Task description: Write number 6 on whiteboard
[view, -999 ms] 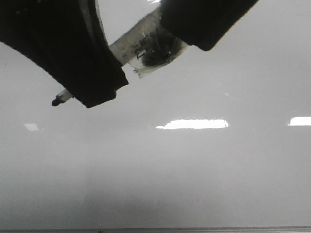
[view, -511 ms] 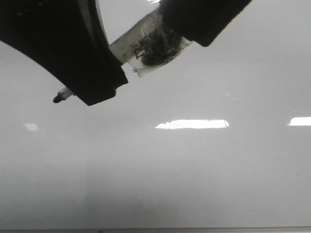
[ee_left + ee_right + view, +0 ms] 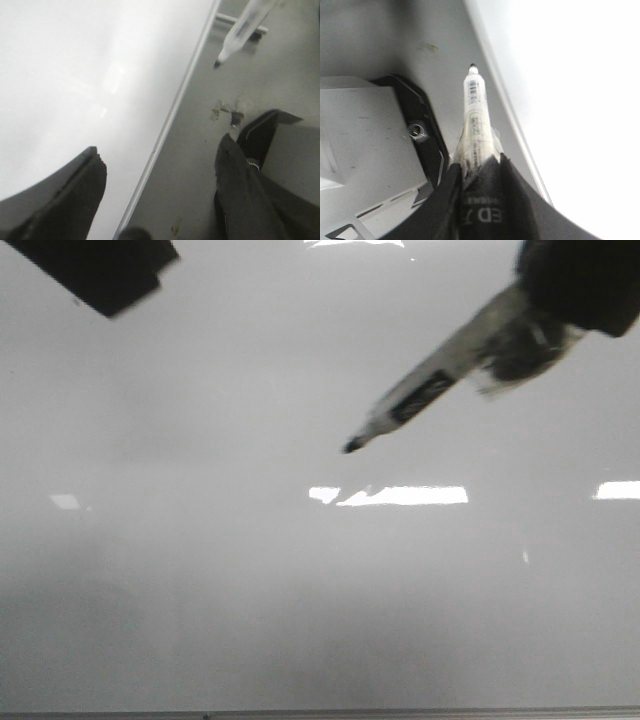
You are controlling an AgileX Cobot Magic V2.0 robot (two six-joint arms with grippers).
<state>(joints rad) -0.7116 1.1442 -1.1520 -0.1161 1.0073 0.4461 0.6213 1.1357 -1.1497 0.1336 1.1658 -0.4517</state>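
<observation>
- The whiteboard (image 3: 300,580) fills the front view as a glossy pale grey surface, with a thin frame edge along its bottom and bright white reflections across its middle; no marker stroke shows on it in any view, so the number 6 cannot be placed.
- The right gripper (image 3: 580,285) enters the front view at the upper right as a dark blurred mass; it is clamped on a marker (image 3: 440,390), whose pale barrel slants down and to the left, ending in a dark tip over the board's centre, just above the long reflection.
- In the right wrist view the gripper (image 3: 479,172) has both dark fingers (image 3: 517,195) pressed against the marker (image 3: 475,120); the barrel carries printed labels and a loose wrapping near the grip; its tip points past the whiteboard's frame edge (image 3: 510,107), beside a dark bracket with a screw (image 3: 417,132) on a grey surface; whether the tip touches anything cannot be told.
- The left gripper (image 3: 100,270) shows only as a dark corner at the upper left of the front view, well apart from the marker.
- In the left wrist view the left gripper (image 3: 160,175) stands wide apart with nothing between its fingers (image 3: 75,195); the whiteboard (image 3: 75,65) lies under one finger, and the marker (image 3: 240,32) hangs beyond, over the grey surface.
</observation>
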